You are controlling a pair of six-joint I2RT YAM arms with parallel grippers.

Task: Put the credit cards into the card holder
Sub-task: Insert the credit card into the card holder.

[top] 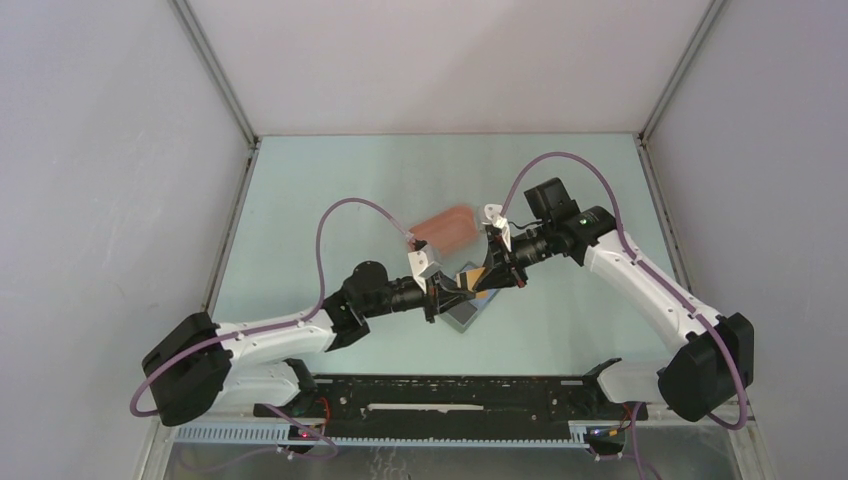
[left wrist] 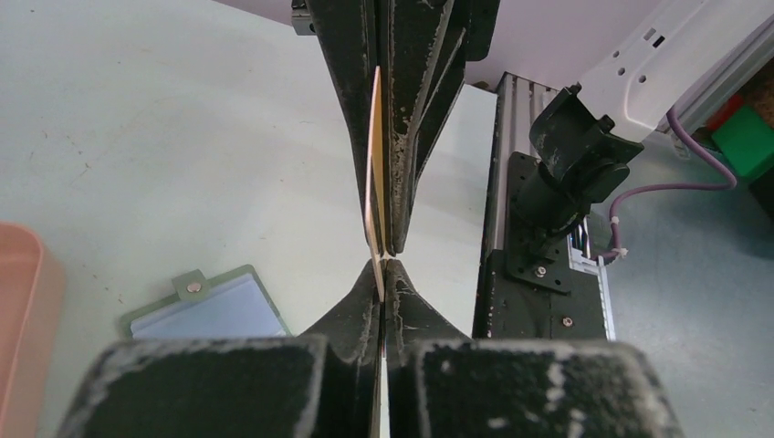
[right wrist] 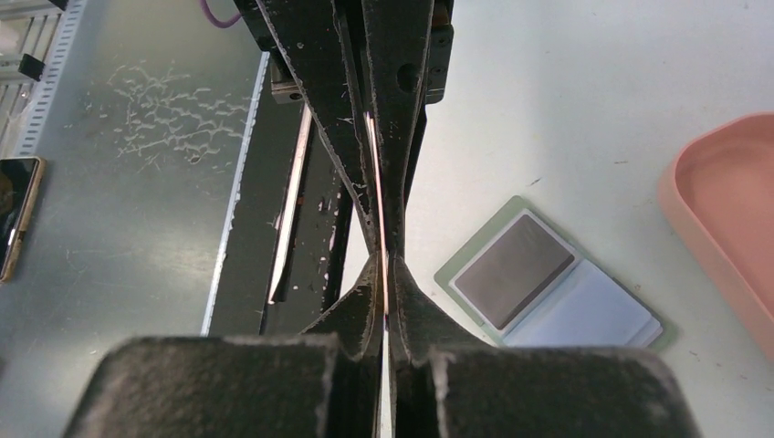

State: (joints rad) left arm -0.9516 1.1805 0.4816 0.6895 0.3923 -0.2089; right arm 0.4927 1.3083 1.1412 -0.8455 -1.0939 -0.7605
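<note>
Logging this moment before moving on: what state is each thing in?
left gripper, shut on the credit card.
right gripper, shut on the same card.
credit card, held on edge in the air.
card holder, open, lying flat.
pink tray, visible part empty.

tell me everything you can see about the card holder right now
The card holder lies opened flat on the pale table. It is a thin grey-green folding case that looks like soft plastic. One half shows a dark grey panel, the other a pale bluish one. A small tab with a round stud sticks out from one edge. It sits near the pink tray but apart from it; only the table seems to touch it.
</note>
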